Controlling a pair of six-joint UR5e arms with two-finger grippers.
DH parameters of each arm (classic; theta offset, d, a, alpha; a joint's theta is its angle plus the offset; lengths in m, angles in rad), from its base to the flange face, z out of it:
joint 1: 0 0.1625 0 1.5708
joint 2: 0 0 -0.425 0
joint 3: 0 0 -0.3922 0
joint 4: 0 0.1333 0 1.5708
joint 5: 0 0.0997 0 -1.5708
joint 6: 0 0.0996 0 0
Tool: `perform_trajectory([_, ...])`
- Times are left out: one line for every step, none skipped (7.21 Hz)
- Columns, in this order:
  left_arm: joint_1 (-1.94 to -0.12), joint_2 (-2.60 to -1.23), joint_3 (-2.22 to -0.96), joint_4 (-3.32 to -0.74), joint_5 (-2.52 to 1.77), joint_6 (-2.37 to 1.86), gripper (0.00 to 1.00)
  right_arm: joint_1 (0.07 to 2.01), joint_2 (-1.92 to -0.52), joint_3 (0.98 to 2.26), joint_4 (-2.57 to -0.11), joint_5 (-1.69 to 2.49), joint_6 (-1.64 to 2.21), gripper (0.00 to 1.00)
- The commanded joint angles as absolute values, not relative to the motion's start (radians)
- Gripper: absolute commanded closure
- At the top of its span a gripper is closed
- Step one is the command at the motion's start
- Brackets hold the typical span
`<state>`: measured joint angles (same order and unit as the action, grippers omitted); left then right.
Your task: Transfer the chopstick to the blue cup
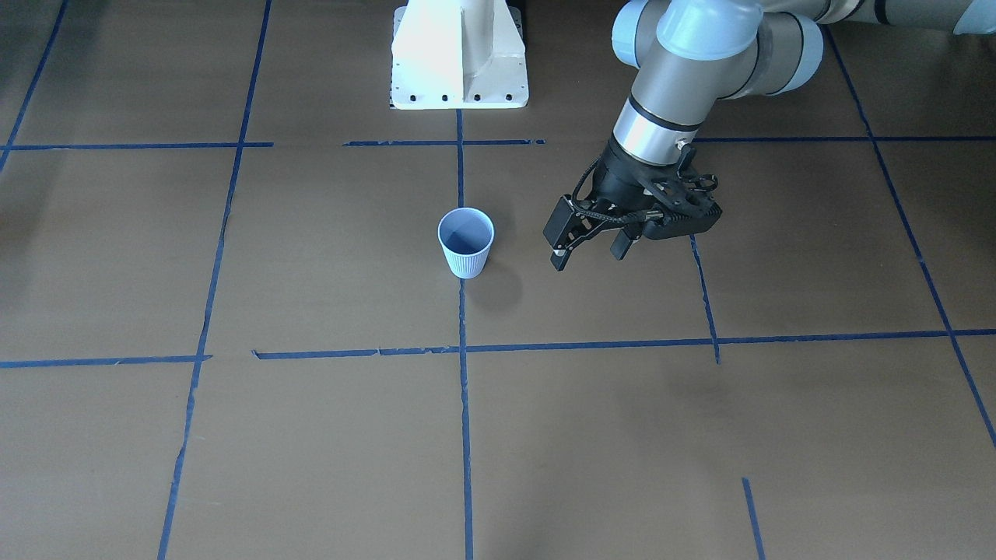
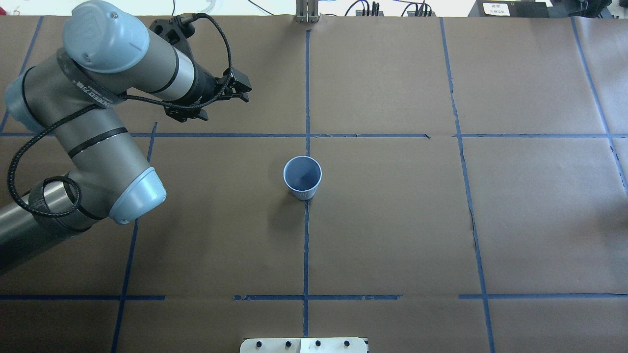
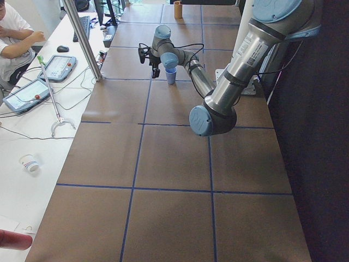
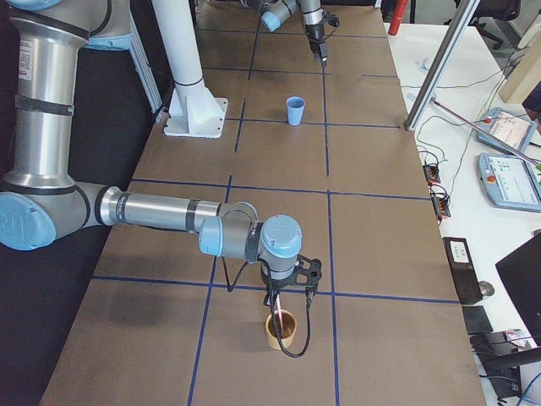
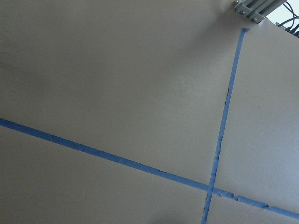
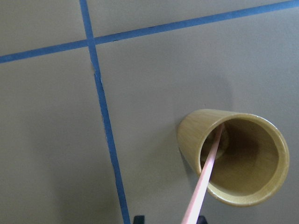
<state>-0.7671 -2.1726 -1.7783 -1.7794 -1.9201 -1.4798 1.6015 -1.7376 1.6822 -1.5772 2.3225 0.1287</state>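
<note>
**Chopstick in source cup; transfer not yet begun.**

The chopstick (image 6: 205, 172) leans inside a tan cup (image 6: 189, 135) at the robot's right end of the bench (image 1: 311, 435). It is well apart from the blue cup (image 1: 466, 243), which stands upright and empty at mid-bench. By my judgement, grasp, lift, carry and insertion are all left to do. The right arm lies low along the bench with its wrist turned down and the right tool (image 4: 286, 296) over the tan cup. Its fingertips show as slivers either side of the stick, apparently unclosed. The left tool (image 1: 591, 253) hangs tilted near the blue cup, jaws apart and empty.
</note>
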Motion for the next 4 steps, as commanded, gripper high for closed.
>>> perform_trajectory([-0.769,-2.165,-1.787,-1.779,-1.917,-1.479,0.00,1.601,-1.733,1.687,-1.575,2.322,0.130,0.58])
perform_trajectory([-0.767,-2.152,-1.790,-1.779,-1.917,-1.479,0.00,1.603,-1.735,1.689,-1.575,2.324,0.127,0.57])
perform_trajectory([-0.767,-2.151,-1.790,-1.779,-1.917,-1.479,0.00,1.603,-1.739,1.687,-1.575,2.324,0.120,0.56])
perform_trajectory([-0.767,-2.151,-1.789,-1.779,-1.917,-1.477,0.00,1.603,-1.740,1.689,-1.575,2.322,0.118,0.45])
